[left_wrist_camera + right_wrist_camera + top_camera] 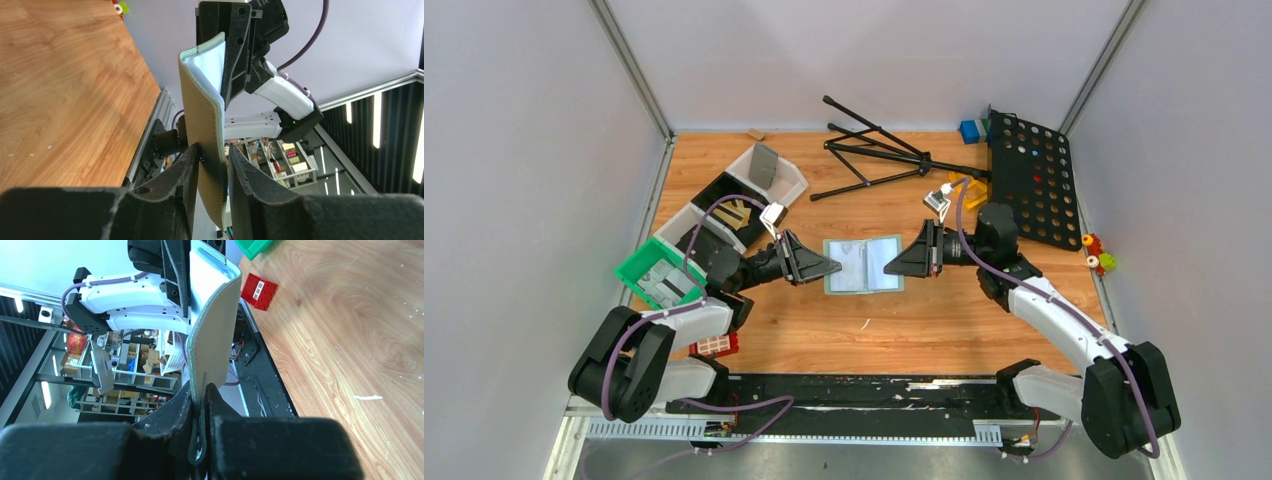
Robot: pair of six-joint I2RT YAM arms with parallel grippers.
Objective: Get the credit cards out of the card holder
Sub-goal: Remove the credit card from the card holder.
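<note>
Although the red toy brick lay nearest the arm bases, at seven o'clock from the table's middle, it played no part in the job. Farther in, the card holder hung open at the centre of the wooden table, spread between both arms and apparently lifted clear of the wood.

The left gripper met it from nine o'clock. Its fingers stood part open around the stitched edge, not yet closed on it. The right gripper came in from three o'clock, pinched tight on the opposite edge beside a small tab.

The holder looked light and soft, since it bowed visibly between the two grippers. The stitched border seemed the safest place to hold it, not the pale sleeves. No credit cards could be told apart from those sleeves. Being thin, stiff and probably slick, each card would likely need a pinch on whatever short edge showed.

Beyond it, a green tray sat far out at nine o'clock, a splayed black tripod at twelve, and a perforated black board at two.
</note>
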